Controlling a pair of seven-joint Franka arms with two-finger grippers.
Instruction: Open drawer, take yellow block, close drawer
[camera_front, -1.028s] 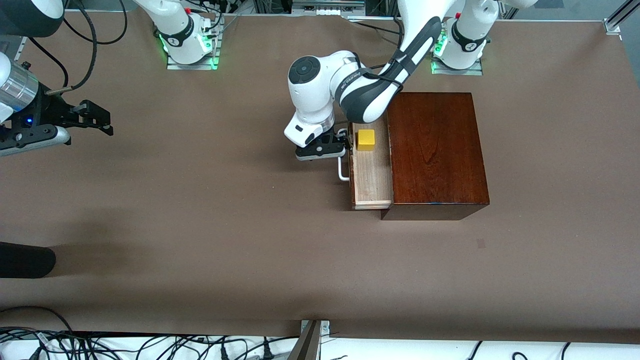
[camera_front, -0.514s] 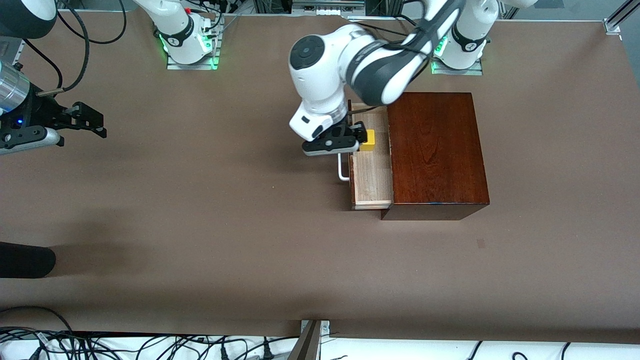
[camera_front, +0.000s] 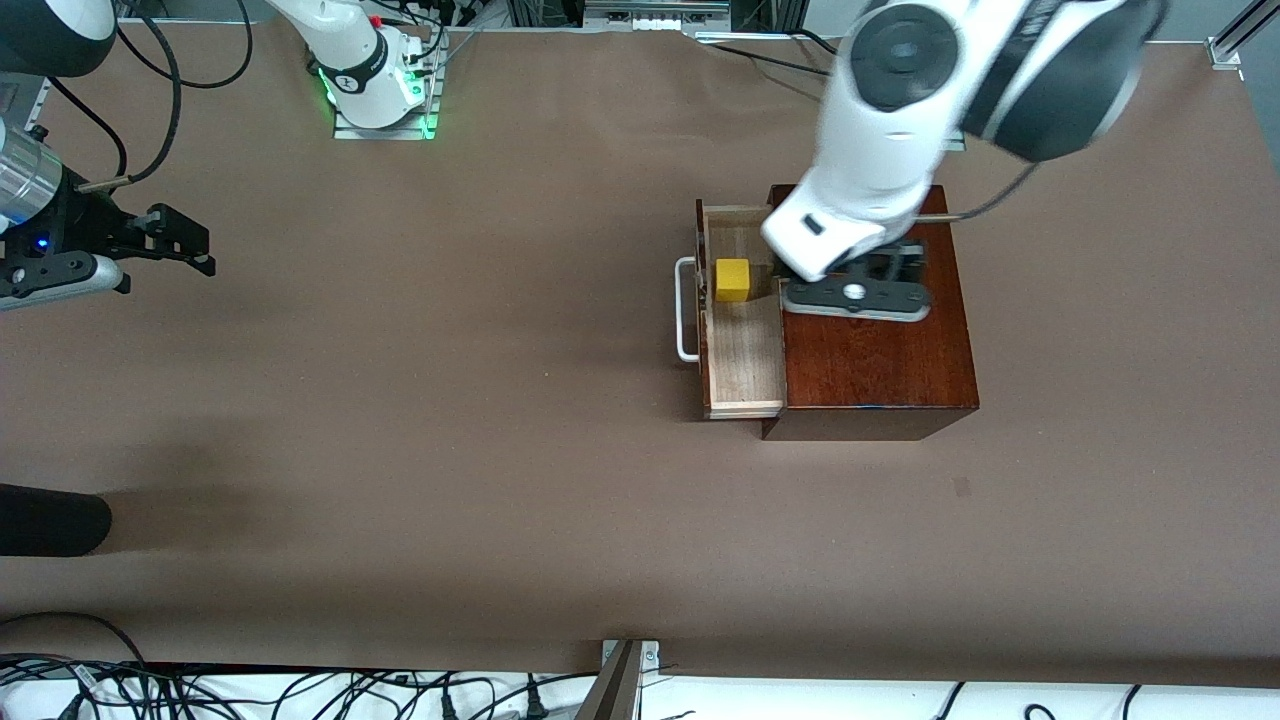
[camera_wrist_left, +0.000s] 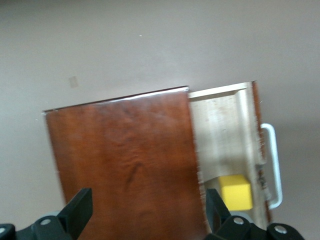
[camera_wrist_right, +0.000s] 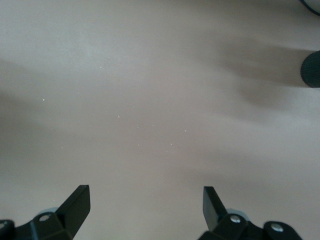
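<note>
Brown bench (camera_front: 450, 450); drawer (camera_front: 742, 330) open, centre frame, block (camera_front: 732, 279) inside, untaken. Left tool (camera_front: 856, 296) released above box (camera_front: 870, 350); right tool (camera_front: 180, 240) released, waiting, frame's left edge.

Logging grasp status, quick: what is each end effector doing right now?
Left end effector: open, empty, over the wooden box.
Right end effector: open, empty, waiting.

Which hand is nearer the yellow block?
Left. The left hand hangs open over the box beside the block; the right hand waits open at the right arm's end.
</note>
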